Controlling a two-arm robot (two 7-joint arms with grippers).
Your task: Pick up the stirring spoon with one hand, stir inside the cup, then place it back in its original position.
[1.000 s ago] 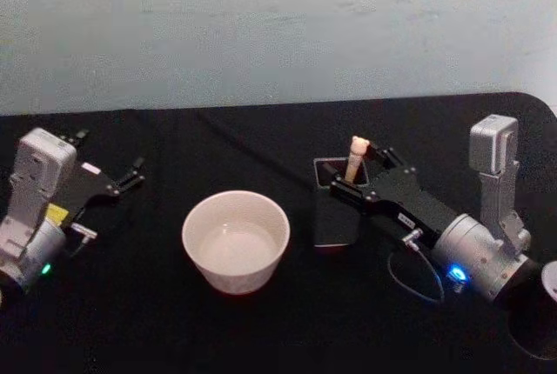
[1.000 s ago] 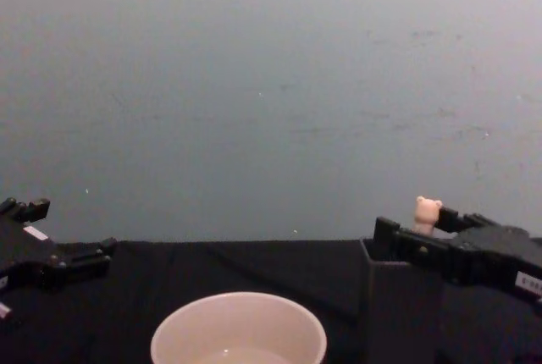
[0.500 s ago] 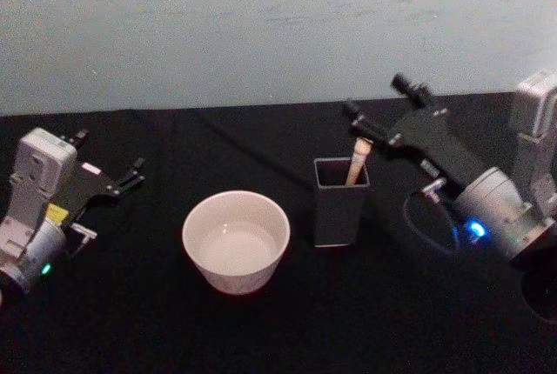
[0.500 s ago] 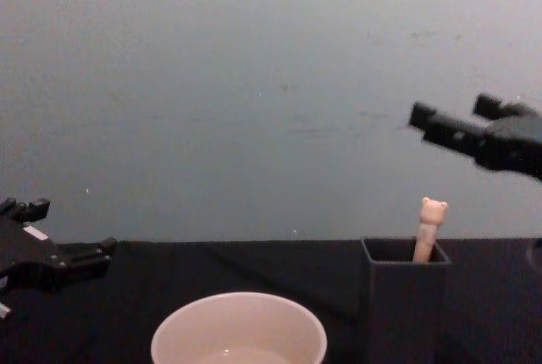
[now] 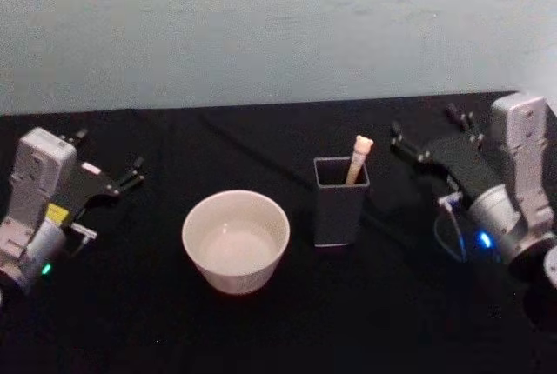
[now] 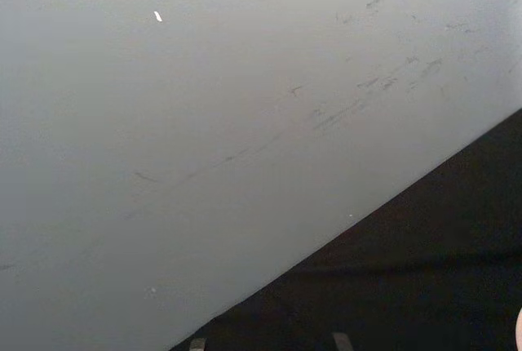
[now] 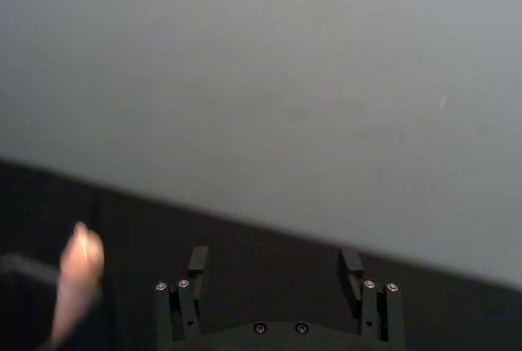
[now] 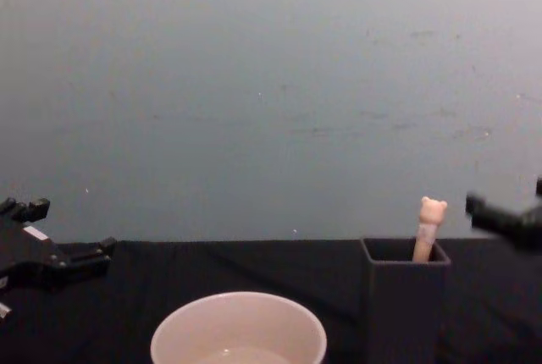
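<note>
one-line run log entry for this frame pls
spoon: stirring spoon upright in holder | cup: left of holder, apart | right gripper: open, empty, right of holder | left gripper: open, parked at table's left

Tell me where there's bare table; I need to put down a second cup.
Bare cloth lies between the left gripper and the cup, and in front of the cup. It is tighter between the holder and the right gripper.

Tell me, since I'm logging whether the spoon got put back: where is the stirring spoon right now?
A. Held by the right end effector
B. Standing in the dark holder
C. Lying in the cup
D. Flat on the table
B: the stirring spoon stands in the dark holder, its bear head above the rim, beside the cup, and the open right end effector is apart from it.
</note>
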